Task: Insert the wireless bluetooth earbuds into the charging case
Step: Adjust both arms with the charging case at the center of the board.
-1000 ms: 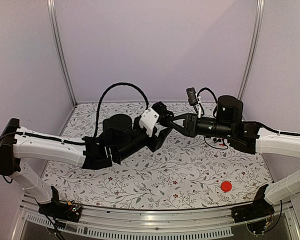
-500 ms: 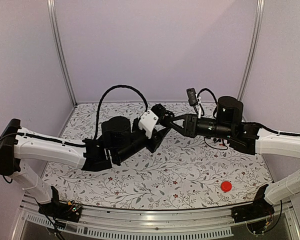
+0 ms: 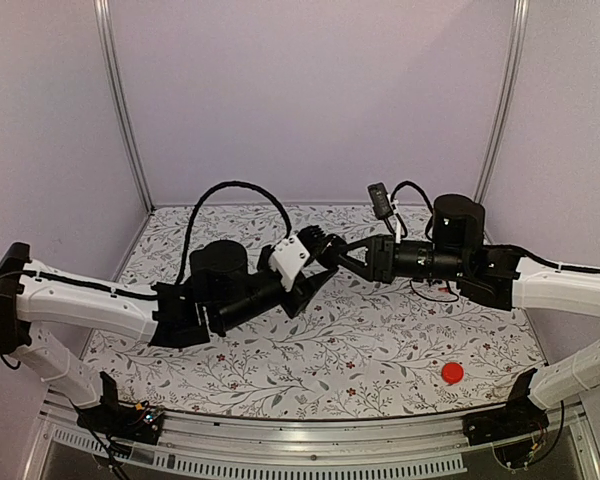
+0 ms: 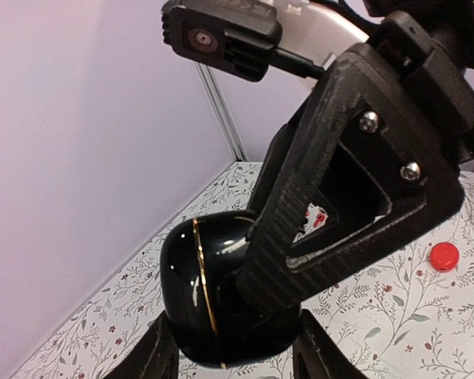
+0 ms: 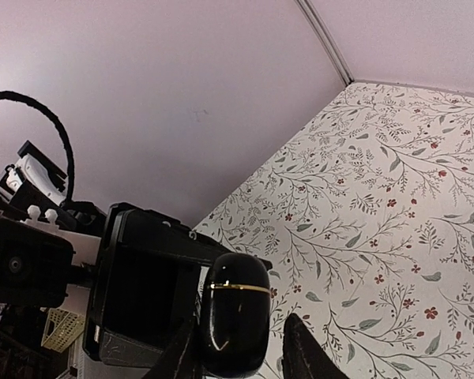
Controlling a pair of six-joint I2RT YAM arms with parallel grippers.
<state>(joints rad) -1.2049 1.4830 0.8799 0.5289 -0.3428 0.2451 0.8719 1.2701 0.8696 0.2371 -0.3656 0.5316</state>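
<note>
At the left gripper [image 4: 233, 365]: pressed onto the charging case [image 4: 196, 294], one finger [image 4: 153, 359] on each flank of its lower end, pinching it in mid-air clear of the table [image 4: 395, 332]. Glossy black and rounded, a thin gold seam running up its face, both halves shut together.

Straight ahead of these fingertips, met nose to nose by the right gripper [image 5: 238, 362]. Laid across the near side of the case and touching it: one ribbed black finger [image 4: 300, 229] of that right gripper, slanting up and away to a triangular frame with two screws.

Seen from the right wrist, spread a little around the same case: close against the fingertip on one side, a sliver of tabletop showing between the case and the other fingertip, so not pinched there. Just behind the case from that side, the boxy black body of the left gripper.

Above and beyond the left fingertips, the right arm's wrist camera [image 4: 220, 35].

Below both hands, the floral-patterned table. Out past the right gripper's frame, low and to the right of the left hand, a flat red disc [image 4: 444, 255] lying on the table, well apart from the case.

Furthest out, plain lilac walls and a metal corner post [image 4: 220, 110].
</note>
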